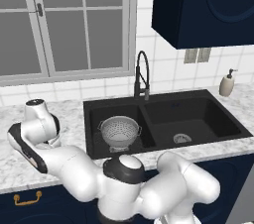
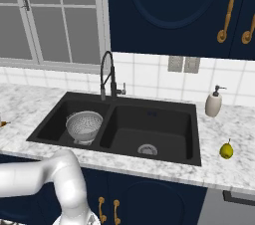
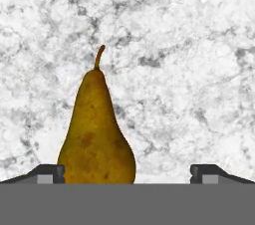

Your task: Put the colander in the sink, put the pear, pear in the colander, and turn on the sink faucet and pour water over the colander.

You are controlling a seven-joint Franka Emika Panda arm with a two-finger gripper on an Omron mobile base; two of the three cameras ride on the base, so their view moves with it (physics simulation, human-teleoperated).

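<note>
The colander (image 1: 119, 131) sits in the sink's (image 1: 218, 114) left basin, beside the faucet (image 1: 142, 77). The claw (image 3: 127, 171) is spread wide over the marble bench (image 3: 189, 69), holding nothing, with the brownish pear (image 3: 96, 132) just inside its left finger. The yellow-green pear (image 2: 226, 150) lies on the bench right of the sink.

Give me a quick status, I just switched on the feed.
Gripper open, low over brownish pear on counter. Colander in sink's left basin. Yellow-green pear on counter.

A beige soap dispenser (image 2: 213, 103) stands on the marble counter (image 2: 30, 104).
</note>
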